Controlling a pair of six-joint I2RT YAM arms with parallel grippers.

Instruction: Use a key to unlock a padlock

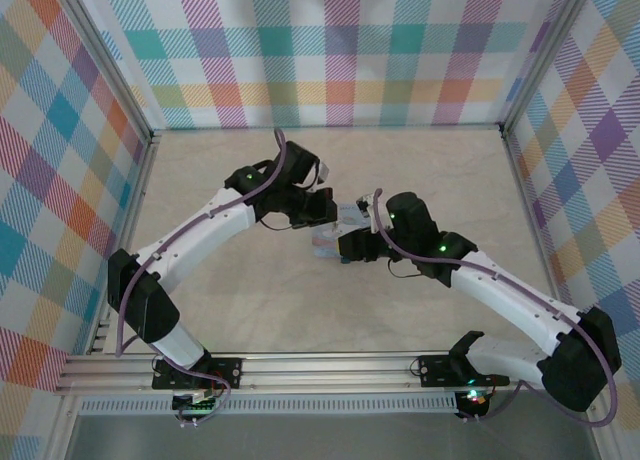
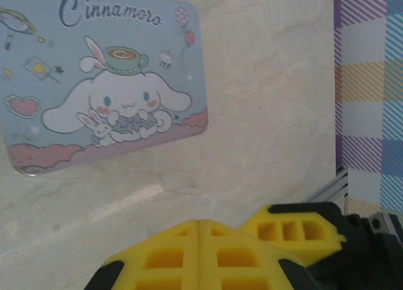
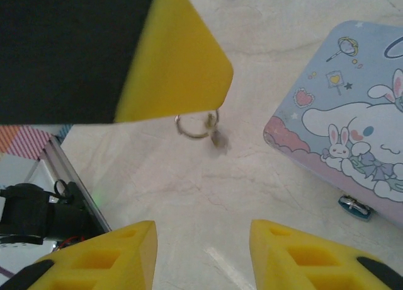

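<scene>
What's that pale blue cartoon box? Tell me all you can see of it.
The tin box is a shallow rectangle with rounded corners, seemingly printed metal. Its pale blue lid shows a white long-eared puppy wearing a teacup, bunnies, balloons, a heart and pink clouds. It lies flat, lid shut, on the pale marbled table, a tiny dark blue padlock at one side.

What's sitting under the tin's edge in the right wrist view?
The padlock, small and dark blue, pokes out below the tin; its upper part is hidden by the tin's rim.
</scene>
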